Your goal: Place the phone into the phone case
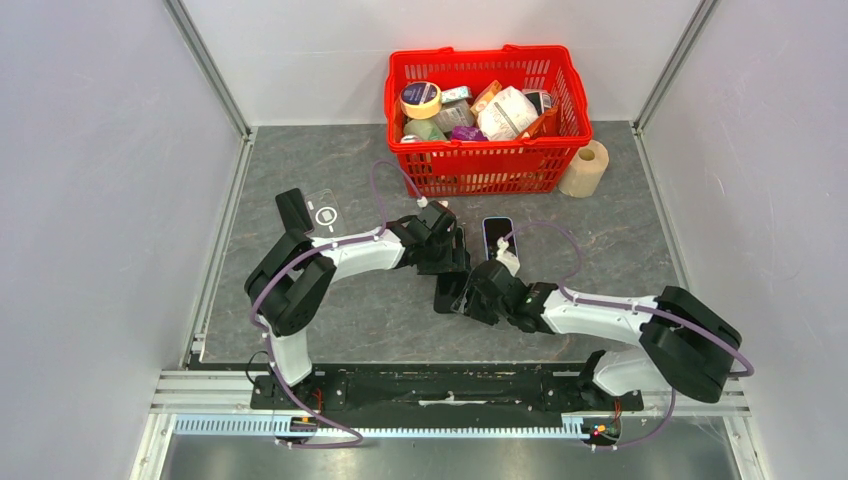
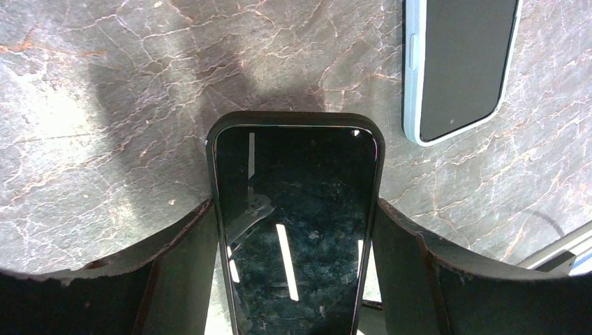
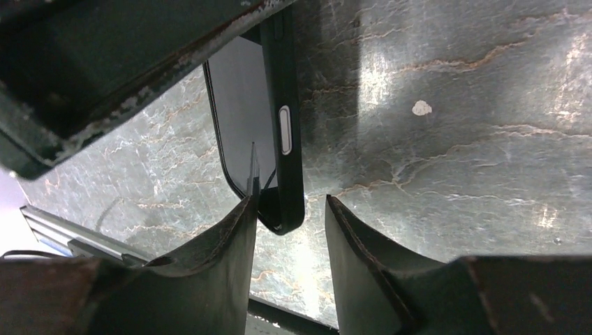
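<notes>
Clear case (image 1: 323,213): lies flat on the table (image 1: 380,310) at the far left, well apart from both grippers; judged spare and not in the way.
Left gripper (image 2: 293,209): closed across the long sides of the phone case (image 2: 213,150), fingers (image 2: 188,265) pressed to both edges.
Phone case: black, thick rim, pale side button showing in the right wrist view; held mid-table between the two arms.
Phone (image 2: 297,181): glossy dark screen, framed by the black rim on the three sides in view; appears to sit inside the case.
Step in hand: judged to be final seating, with the phone already in the case.
Right gripper (image 3: 290,209): jaws apart, straddling one lower corner of the case, with a gap on the button side; not clamped.
Next move: likely a squeeze or press at that corner to snap the rim over the edge while the left grip stays firm; whether that corner is fully seated cannot be told.
Second handset (image 1: 497,238): pale blue rim, face up on the table, just beside the held case; the nearest thing to bump.
Red basket (image 1: 486,150): full of groceries, at the back.
Paper roll (image 1: 585,168): upright, right of the basket; clear of the work.
</notes>
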Tool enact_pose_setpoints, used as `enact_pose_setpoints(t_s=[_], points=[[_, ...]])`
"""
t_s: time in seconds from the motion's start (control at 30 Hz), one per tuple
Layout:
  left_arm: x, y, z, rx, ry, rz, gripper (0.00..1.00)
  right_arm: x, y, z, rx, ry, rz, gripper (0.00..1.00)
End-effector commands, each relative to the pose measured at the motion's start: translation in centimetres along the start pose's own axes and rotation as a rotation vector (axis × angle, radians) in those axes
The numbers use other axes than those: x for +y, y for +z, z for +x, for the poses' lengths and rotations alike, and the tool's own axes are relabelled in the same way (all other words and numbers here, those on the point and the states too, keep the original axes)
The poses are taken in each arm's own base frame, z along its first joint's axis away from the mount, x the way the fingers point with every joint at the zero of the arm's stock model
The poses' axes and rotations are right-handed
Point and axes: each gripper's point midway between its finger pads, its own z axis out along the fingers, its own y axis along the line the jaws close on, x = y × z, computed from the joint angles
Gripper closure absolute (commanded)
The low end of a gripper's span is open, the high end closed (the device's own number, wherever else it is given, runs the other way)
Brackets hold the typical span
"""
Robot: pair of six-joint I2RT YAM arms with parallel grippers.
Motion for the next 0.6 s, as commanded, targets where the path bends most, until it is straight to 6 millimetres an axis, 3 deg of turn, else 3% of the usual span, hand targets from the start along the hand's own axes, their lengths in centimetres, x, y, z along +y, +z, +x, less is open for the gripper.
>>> enact_pose_setpoints(t_s=[0.0, 0.13, 0.37, 0.57], points=[[0.2, 0.6, 1.3, 0.043, -0.042, 0.011, 0.88, 1.7, 0.4, -1.7, -0.057, 0.027, -0.009, 0.56], [0.2, 0.8, 1.4, 0.045, -0.037, 0.012, 0.89, 1.7, 0.8, -1.5, -0.042, 0.023, 0.001, 0.68], [0.4, 1.2, 1.4, 0.045, -0.025, 0.005, 0.89, 0.9, 0.8, -1.1, 0.023, 0.016, 0.048, 0.98], [0.7, 1.4, 1.5, 0.045, -0.016, -0.004, 0.89, -0.3, 1.1, -0.8, 0.117, 0.134, 0.005, 1.0]])
